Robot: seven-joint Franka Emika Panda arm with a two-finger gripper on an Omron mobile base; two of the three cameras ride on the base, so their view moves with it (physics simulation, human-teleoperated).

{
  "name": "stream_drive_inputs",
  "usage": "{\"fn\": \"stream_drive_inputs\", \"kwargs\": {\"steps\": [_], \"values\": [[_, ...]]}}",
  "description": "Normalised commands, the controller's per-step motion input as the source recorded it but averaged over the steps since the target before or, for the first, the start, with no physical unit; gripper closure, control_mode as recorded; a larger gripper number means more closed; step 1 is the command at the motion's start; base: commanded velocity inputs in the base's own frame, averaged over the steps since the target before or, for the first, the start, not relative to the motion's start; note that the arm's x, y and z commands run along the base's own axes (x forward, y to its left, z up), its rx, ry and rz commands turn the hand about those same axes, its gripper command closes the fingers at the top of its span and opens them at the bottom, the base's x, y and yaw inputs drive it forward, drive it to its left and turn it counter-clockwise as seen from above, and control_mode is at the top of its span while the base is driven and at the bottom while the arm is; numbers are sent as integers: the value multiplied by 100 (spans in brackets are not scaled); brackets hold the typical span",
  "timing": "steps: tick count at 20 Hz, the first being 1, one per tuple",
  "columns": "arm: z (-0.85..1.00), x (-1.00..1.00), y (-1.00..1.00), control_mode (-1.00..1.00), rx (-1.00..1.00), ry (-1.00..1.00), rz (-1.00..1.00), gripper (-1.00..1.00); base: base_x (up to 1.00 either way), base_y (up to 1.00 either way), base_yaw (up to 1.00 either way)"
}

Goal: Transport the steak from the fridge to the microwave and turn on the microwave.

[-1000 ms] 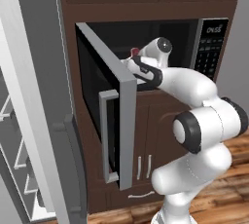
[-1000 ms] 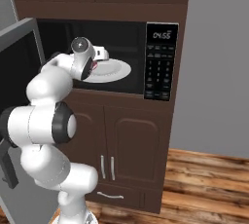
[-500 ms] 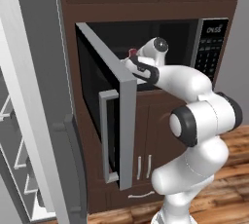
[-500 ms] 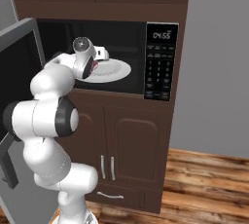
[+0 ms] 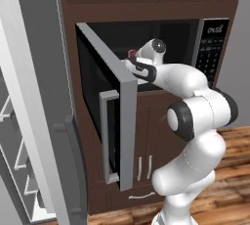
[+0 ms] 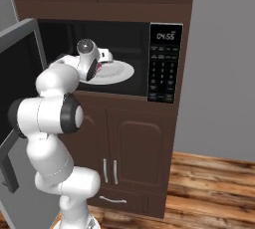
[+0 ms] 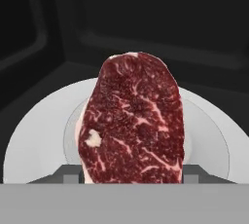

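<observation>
- So, the steak [image 7: 134, 121] is seen right up close in the hand view, a marbled red slab with a paler edge, standing up between the tool's [image 7: 132, 175] two grey finger tips [image 7: 68, 174] at the bottom of that view.
- It's gripped by the tool: the jaws are set partway closed with the meat pinched between them, one tip on each side of its lower end.
- Behind and below the steak a round white plate [image 7: 34, 140] is laid out on the dark floor of the microwave [image 6: 124, 58], and the meat is held over the plate; whether the two are touching can't be told.
- From the right base view the tool [image 6: 102, 62] is reached in through the microwave opening, with a sliver of red steak [image 6: 98, 66] peeking out by the hand, just above the white plate [image 6: 122, 71].
- The black keypad [image 6: 163, 71] with its lit display is sat at the right of the oven, well apart from the hand.
- In the left base view the microwave door [image 5: 110, 116] is swung wide open toward the camera, its silver frame and vertical handle [image 5: 105, 136] turned edge-on.
- The steak [image 5: 131, 53] is spotted there as a small red bit just above the hand, inside the dark cavity.
- At the left of that view the pale speckled fridge [image 5: 29, 97] is stood with its dark handle [image 5: 75, 170] low down.
</observation>
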Motion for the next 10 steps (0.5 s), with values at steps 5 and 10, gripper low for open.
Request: {"fn": "stream_drive_inputs", "kwargs": {"steps": [5, 10], "values": [[-13, 12, 0, -100, -2, 0, 0, 100, 0, 0, 0], [-12, 8, 0, -100, -3, 0, 0, 100, 0, 0, 0]]}}
